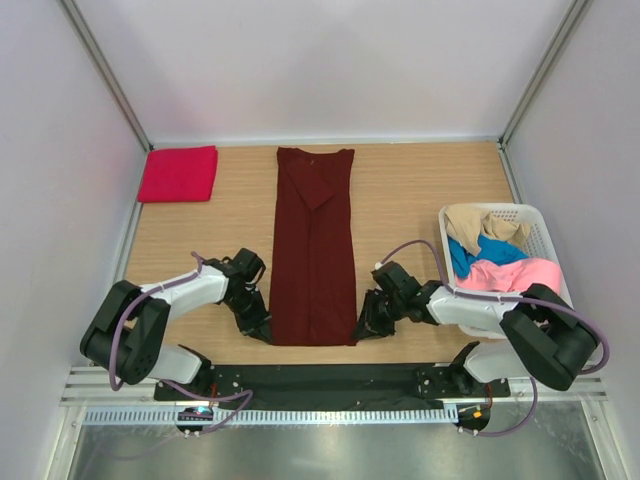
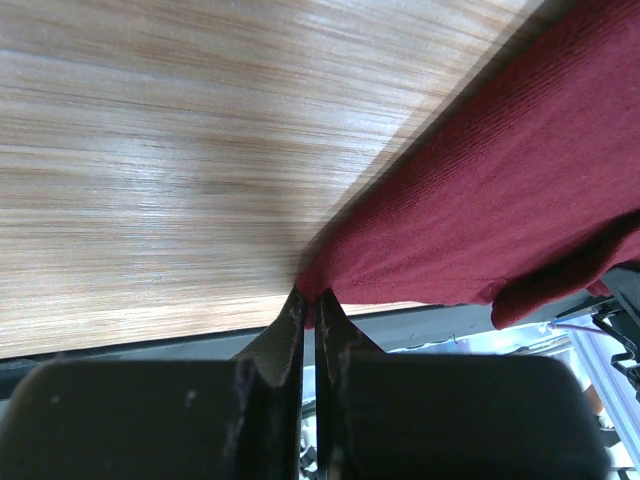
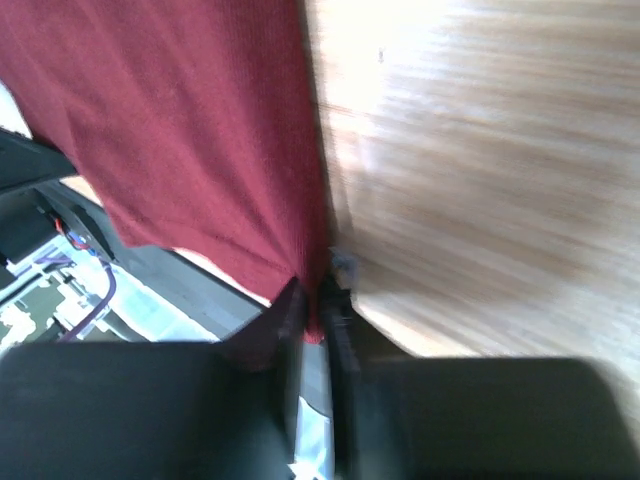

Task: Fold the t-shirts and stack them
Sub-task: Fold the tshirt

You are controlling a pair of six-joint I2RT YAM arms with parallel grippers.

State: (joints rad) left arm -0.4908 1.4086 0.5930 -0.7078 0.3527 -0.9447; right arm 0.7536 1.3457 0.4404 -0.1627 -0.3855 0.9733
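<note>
The maroon shirt (image 1: 314, 250) lay as a long strip down the middle of the table (image 1: 420, 200); the left gripper (image 1: 262, 330) was clenched on its near left corner, the right gripper (image 1: 364, 330) on its near right corner; a folded red shirt (image 1: 178, 174) sat far left; more shirts (image 1: 510, 270) filled the basket (image 1: 540, 228).

White slatted basket (image 1: 548, 240) at right, on wooden table (image 1: 410, 200)
</note>
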